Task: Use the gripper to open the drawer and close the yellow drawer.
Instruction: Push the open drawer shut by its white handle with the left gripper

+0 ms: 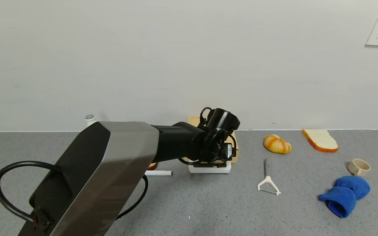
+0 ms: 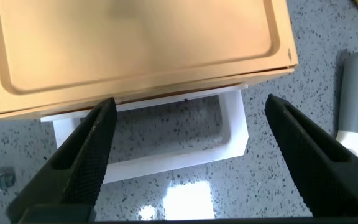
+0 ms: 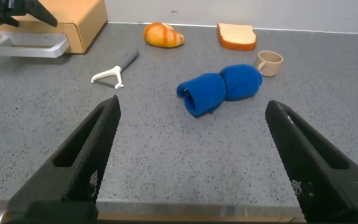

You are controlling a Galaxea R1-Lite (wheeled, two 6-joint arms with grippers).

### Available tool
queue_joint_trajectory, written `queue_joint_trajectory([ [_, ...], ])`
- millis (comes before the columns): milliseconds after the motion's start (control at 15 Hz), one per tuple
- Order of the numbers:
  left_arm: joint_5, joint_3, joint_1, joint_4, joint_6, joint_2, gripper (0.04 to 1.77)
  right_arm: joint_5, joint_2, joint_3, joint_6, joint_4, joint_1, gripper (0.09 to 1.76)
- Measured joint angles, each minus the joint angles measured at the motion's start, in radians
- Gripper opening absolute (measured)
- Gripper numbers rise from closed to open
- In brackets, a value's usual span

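Now the black left gripper [image 2: 188, 158] hovers spread above the flat pale yellow-tan plastic drawer's [image 2: 135, 50] white rectangular loop handle [image 2: 166, 158]. Right gripper [image 3: 188, 158], also spread, sits near the table's front edge.

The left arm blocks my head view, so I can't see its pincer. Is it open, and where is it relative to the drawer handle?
Observer: The left pincer is open, with its fingers spread less wide than the white handle of the drawer.
Operator: Is it gripping the handle?
Observer: No. The jaws stand wide apart and clamp nothing.
Operator: And the right arm? It's out of my view.
Observer: The right pincer is open too. It hangs above the table, with the blue cloth lying just beyond it.
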Motion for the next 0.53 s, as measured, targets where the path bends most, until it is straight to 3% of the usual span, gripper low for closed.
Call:
queue_joint_trajectory([
  [533, 0.007, 0.006, 0.002, 0.007, 0.006, -0.004, 1.72, 0.000, 0.000, 0.000, 0.000, 0.001, 0.000, 1.71],
])
